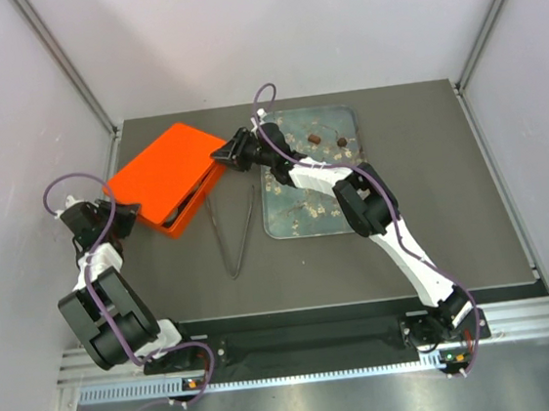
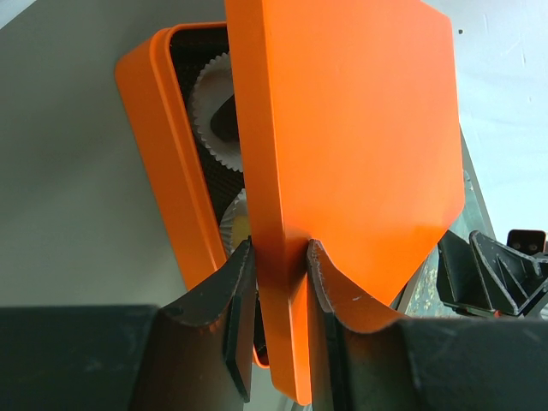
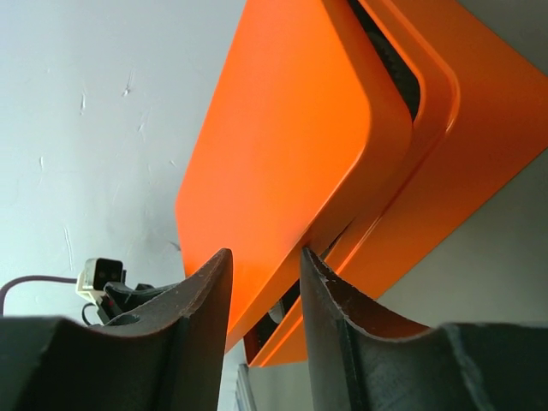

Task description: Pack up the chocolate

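Observation:
The orange box [image 1: 163, 220] sits at the table's left with its orange lid [image 1: 165, 163] raised at a tilt over it. My left gripper [image 1: 121, 215] is shut on the lid's near-left edge [image 2: 282, 282], which sits clamped between the fingers. My right gripper [image 1: 223, 156] is open, its fingers either side of the lid's right corner [image 3: 291, 163]. Under the lid, white paper cups [image 2: 205, 86] line the box, one holding a dark chocolate [image 2: 224, 120]. Two more brown chocolates [image 1: 315, 139] [image 1: 342, 141] lie on the glassy tray [image 1: 301, 224].
Metal tongs [image 1: 236, 231] lie on the dark table between the box and the blossom-print tray. Grey walls and frame posts close in the table at the back and both sides.

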Tool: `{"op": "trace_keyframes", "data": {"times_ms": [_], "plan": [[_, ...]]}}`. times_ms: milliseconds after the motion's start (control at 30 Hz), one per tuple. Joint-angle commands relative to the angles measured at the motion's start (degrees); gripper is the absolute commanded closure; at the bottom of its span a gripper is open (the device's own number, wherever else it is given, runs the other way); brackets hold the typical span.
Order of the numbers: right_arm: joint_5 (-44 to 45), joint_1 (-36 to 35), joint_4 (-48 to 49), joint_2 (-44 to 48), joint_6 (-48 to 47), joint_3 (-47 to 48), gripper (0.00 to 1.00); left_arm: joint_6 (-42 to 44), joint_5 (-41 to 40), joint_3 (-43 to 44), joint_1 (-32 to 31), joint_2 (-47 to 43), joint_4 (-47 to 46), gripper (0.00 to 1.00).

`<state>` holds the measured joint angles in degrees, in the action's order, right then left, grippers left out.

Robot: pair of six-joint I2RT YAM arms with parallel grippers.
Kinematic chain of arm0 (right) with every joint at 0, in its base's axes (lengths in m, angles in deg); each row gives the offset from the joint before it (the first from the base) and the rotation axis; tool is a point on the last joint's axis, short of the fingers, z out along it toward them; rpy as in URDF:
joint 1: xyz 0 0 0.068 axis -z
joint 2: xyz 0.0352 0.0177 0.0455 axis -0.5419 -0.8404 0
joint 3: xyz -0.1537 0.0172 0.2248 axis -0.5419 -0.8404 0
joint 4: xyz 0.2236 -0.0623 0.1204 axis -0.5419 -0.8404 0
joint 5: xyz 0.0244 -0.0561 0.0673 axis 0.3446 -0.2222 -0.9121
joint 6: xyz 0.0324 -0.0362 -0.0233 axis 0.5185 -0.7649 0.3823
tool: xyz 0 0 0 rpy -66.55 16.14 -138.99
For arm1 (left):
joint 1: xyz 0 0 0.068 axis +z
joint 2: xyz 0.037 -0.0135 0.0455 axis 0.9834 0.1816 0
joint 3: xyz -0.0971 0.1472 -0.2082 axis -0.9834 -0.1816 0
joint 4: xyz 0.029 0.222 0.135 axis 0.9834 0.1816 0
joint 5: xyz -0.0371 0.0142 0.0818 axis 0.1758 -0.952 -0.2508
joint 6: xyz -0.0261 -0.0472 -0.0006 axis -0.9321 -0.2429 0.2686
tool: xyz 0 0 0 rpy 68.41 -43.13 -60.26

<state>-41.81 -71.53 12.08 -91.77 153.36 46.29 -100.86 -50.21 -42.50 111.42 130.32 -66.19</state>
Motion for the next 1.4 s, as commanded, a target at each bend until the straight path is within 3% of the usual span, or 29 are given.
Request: {"op": "trace_keyframes", "data": {"times_ms": [0,367,633,933,1367], "plan": [[1.4,-0.8,1.8,0.6,2.2,1.1,0.62,4.8,-3.7,-0.1,-0.1,0.0,-0.9,1.00],[3.0,-1.3,-6.2,2.2,3.2,0.1,0.62,0.0,-2.8,-2.2,-0.3,-0.1,-2.2,1.00],[3.0,-1.4,-6.2,1.2,5.2,1.7,0.59,0.0,-3.2,-3.4,-0.2,-0.9,-3.0,1.00],[2.6,-1.4,-1.2,-1.2,7.8,2.1,0.61,1.7,-2.9,-3.6,-0.9,-0.7,-5.0,1.00],[3.5,-1.2,-2.6,-2.7,7.3,4.1,0.68,3.4,-5.6,-4.9,-1.5,0.2,-3.8,1.00]]}}
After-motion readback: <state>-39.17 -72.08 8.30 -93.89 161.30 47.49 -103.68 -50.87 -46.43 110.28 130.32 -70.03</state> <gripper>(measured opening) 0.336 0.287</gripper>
